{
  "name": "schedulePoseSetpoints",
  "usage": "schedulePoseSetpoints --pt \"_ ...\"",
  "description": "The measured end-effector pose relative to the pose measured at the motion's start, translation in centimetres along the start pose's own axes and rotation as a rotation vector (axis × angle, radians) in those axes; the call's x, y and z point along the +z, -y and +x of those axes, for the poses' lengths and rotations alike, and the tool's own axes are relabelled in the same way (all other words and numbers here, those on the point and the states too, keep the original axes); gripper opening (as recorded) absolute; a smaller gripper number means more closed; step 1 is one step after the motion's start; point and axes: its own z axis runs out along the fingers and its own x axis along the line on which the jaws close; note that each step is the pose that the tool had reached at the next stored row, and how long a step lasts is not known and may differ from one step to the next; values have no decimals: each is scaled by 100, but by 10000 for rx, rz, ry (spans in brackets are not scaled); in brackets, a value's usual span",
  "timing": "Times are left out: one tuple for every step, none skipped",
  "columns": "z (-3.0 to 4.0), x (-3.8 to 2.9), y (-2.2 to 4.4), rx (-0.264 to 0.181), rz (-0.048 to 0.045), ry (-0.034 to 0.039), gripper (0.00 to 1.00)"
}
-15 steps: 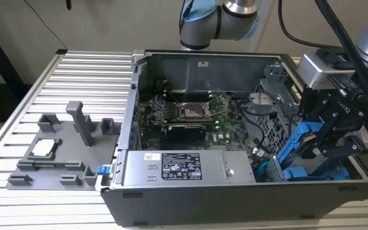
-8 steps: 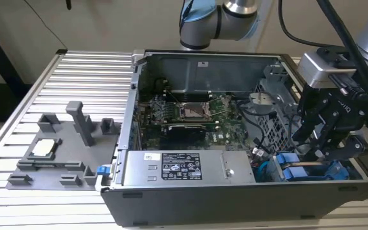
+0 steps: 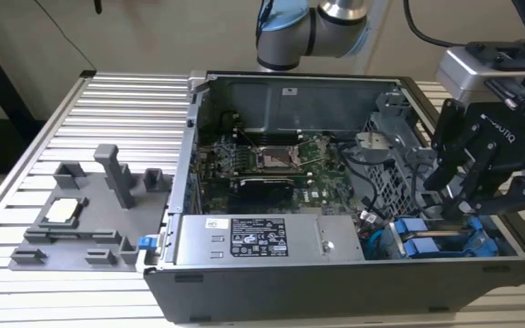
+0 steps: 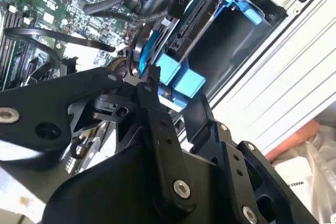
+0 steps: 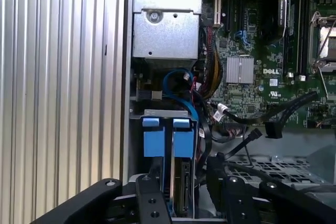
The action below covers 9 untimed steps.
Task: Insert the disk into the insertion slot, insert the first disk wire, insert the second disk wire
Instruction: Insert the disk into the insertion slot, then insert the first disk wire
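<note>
The disk [image 5: 181,199], silver in a bright blue carrier, stands on edge in the insertion slot of the grey perforated drive cage [image 3: 392,171], at the case's front corner on the exterior view's right. Its blue end [image 5: 184,141] sits level with the other blue-ended carrier [image 5: 153,141] beside it. My black gripper [image 3: 477,205] hangs over these blue ends [image 3: 418,244], open, one finger on each side [image 5: 182,169]. The second wrist view has the fingertips [image 4: 152,77] right at the blue ends [image 4: 178,77] and the disk's connector edge [image 4: 191,27] bare. Loose black wires with plugs [image 5: 270,128] lie on the motherboard.
The open computer case [image 3: 176,205] lies on a slatted aluminium table [image 3: 126,102]. A grey power-supply box [image 3: 258,239] sits along the front, next to the disk. The motherboard [image 3: 262,160] fills the middle. A grey fixture holding a chip [image 3: 66,210] stands on the exterior view's left.
</note>
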Motion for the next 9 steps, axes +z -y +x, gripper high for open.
schedulePoseSetpoints --pt "0 -1 1 -7 85 95 47" --pt "0 -2 1 -16 181 221 47" --pt "0 -2 0 -26 282 349 47" --pt "0 -1 0 -36 376 460 47" --pt "0 -2 0 -50 489 586 47" --pt "0 -2 0 -61 600 703 47" --pt "0 -2 0 -75 728 808 47" --pt "0 -2 0 -90 863 891 47" --pt "0 -1 0 -104 993 972 47"
